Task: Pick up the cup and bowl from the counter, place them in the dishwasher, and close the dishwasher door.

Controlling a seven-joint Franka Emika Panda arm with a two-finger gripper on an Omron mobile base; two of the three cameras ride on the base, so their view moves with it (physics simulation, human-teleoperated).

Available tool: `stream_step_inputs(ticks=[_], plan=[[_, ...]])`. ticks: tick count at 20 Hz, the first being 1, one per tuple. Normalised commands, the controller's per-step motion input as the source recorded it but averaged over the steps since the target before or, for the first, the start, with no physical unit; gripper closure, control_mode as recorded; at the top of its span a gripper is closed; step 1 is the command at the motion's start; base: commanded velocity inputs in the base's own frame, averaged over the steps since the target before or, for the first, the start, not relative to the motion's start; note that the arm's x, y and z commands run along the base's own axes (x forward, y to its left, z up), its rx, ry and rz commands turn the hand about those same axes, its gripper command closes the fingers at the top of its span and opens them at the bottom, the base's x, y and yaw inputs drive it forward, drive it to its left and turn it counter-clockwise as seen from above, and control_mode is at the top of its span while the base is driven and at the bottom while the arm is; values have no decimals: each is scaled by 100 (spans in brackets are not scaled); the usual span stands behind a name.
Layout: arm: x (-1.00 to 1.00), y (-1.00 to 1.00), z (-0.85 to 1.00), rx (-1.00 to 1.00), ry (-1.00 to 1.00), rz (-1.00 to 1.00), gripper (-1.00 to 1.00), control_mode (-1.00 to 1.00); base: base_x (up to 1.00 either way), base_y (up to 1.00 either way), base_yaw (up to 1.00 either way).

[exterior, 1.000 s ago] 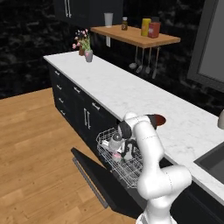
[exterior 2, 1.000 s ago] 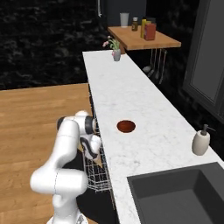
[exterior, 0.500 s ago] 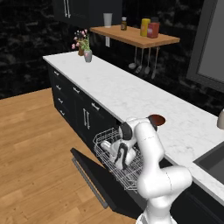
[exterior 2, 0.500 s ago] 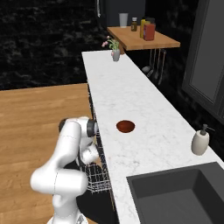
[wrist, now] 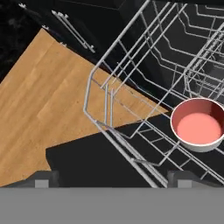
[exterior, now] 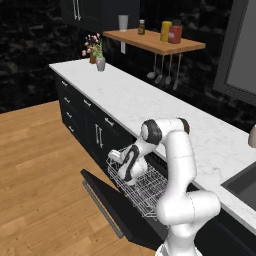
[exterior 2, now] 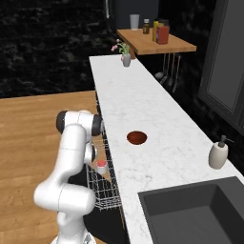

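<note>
Nearest, the two-finger gripper [wrist: 112,178] hangs with jaws spread wide and empty over the white wire rack [wrist: 131,87], where the small grey-white cup with red-pink inside [wrist: 198,125] stands upright. Farther off, the shallow reddish-brown bowl [exterior 2: 137,137] sits on the white marble counter [exterior 2: 143,105].

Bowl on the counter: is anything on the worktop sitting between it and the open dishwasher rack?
Nothing visible does. The bowl sits alone on bare counter, just beyond the edge above the rack. The cup already stands in the rack, and the open gripper is down at the rack.
</note>
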Motion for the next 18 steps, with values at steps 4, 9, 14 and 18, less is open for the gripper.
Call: stream_step_inputs(ticks=[4, 9, 14, 18], plan=[[-44, 59, 100, -31, -23, 5, -100, -100, 0, 0, 0], [-50, 12, 100, -27, -28, 16, -100, -100, 0, 0, 0], [-41, 0, 100, -14, -5, 21, -100, -100, 0, 0, 0], [-33, -3, 100, -12, -12, 19, -100, -100, 0, 0, 0]])
